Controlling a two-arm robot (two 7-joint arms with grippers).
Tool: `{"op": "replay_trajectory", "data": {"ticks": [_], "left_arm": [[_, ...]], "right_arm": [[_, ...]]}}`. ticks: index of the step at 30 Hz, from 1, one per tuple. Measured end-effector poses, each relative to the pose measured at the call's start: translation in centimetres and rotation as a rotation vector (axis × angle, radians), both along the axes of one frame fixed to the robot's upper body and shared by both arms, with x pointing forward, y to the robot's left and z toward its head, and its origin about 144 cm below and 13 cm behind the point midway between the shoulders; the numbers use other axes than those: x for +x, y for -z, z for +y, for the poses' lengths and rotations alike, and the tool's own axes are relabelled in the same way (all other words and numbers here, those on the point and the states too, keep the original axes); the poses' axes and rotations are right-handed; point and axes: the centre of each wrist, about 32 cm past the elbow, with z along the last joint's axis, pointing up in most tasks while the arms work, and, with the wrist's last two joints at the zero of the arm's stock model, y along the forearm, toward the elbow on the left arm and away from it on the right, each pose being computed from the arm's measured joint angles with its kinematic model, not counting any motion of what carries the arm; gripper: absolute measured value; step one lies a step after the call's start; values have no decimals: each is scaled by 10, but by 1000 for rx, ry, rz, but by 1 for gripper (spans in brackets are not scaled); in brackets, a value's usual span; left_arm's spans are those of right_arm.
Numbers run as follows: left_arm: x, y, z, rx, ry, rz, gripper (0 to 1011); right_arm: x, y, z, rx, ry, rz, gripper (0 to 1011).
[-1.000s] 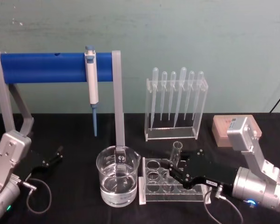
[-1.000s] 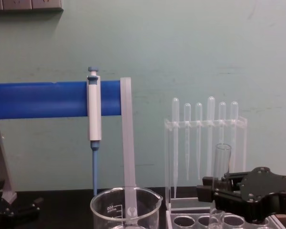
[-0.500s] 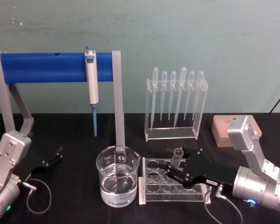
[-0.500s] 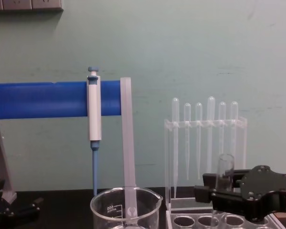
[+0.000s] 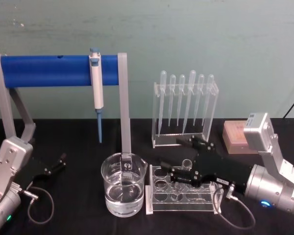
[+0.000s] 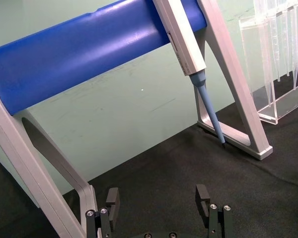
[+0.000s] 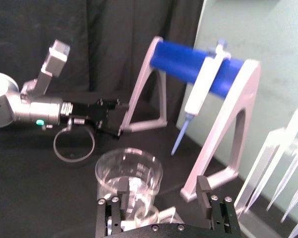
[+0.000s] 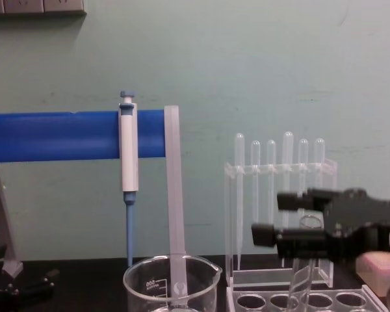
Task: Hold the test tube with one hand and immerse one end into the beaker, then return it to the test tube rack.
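Since earlier frame we see right gripper (image 5: pixel 179 168) let go — jaws now spread either side of test tube (image 5: pixel 185 169), standing in white rack (image 5: pixel 181 205) beside beaker (image 5: pixel 123 184). Left gripper (image 5: pixel 54 165) parked on tabletop (image 5: pixel 78 215), jaws apart.

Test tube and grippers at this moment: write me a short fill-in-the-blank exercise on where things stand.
1. The test tube stands in the white ___, not in the beaker.
2. The right gripper has its jaws ___ on either side of the test tube.
3. The beaker holds a clear ___.
4. The parked left gripper has its jaws ___.

Missing words: rack; open; liquid; open
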Motion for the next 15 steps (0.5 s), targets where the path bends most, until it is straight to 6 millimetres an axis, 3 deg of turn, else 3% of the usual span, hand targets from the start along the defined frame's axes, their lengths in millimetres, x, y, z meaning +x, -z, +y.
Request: {"op": "replay_trajectory", "data": {"ticks": [7,15], "left_arm": [[0,0,0,0,0,0,1000],[0,0,0,0,0,0,1000]], "right_arm": [[-10,-18,3,27,18,-105,1003],[-30,-16,4,88,170,-212,1002]]}}
